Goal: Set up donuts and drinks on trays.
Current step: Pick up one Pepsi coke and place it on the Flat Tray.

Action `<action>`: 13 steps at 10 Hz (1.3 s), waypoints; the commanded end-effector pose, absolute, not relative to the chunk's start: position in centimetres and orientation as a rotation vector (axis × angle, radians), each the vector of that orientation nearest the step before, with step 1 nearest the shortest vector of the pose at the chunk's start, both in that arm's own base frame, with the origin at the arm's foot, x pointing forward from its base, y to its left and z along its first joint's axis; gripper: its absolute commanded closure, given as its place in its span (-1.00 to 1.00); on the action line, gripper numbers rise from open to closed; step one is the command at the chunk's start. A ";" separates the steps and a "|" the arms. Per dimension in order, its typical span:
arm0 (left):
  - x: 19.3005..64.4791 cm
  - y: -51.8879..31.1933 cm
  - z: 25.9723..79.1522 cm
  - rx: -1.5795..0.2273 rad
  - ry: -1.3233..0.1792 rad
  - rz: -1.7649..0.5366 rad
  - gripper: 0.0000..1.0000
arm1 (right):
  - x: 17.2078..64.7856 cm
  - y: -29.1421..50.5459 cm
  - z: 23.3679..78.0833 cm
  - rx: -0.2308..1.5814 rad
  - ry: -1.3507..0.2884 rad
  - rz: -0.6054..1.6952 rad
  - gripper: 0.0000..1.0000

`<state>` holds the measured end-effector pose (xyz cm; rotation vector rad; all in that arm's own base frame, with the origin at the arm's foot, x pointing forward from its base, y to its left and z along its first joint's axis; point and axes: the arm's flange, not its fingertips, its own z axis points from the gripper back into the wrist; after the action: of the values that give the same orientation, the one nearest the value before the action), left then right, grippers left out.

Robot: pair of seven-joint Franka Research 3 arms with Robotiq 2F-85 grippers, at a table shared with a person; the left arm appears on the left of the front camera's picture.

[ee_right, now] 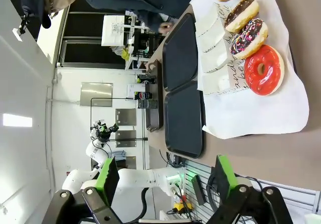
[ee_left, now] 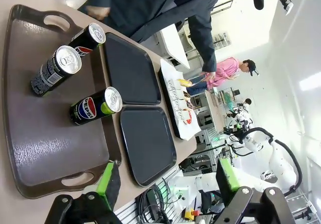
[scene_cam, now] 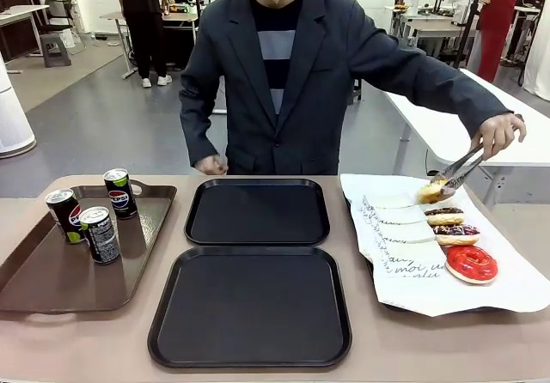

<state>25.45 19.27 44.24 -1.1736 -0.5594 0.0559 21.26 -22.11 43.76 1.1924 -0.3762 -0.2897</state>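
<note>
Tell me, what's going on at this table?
A person across the table grips a glazed donut with tongs in one hand, at the far end of a white paper where three more donuts lie. The two black trays in the middle hold nothing yet. Three cans stand on a brown tray at the robot's left. The left claw and right claw both hang open, holding nothing.
</note>
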 end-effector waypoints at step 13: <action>40.3 -4.1 48.5 -0.126 -0.129 -0.226 -1.00 | 21.2 -22.2 43.6 1.207 -0.386 -0.282 -1.00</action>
<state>39.86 -3.66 48.51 -0.1710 -0.1752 -0.2164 21.21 -22.17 43.70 1.1943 -0.3761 -0.2924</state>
